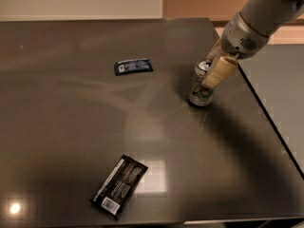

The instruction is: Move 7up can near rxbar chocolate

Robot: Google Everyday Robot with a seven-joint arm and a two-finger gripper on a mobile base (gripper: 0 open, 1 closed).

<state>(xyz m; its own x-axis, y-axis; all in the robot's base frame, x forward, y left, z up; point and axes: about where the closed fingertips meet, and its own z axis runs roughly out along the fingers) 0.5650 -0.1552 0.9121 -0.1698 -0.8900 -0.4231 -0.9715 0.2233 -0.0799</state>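
Note:
The 7up can [198, 94] stands upright on the dark table [71, 127], at the right side near the table's right edge. My gripper [207, 73] comes down from the upper right and sits right at the can's top, with a beige part in front of the can's right side. The rxbar chocolate [119, 186], a long black wrapper with white text and a barcode patch, lies flat near the front edge, well to the lower left of the can.
A smaller blue wrapper [133, 66] lies at the middle back of the table, left of the can. The table's right edge [266, 113] runs diagonally just beside the can. A bright light reflection [14, 207] shows at the front left.

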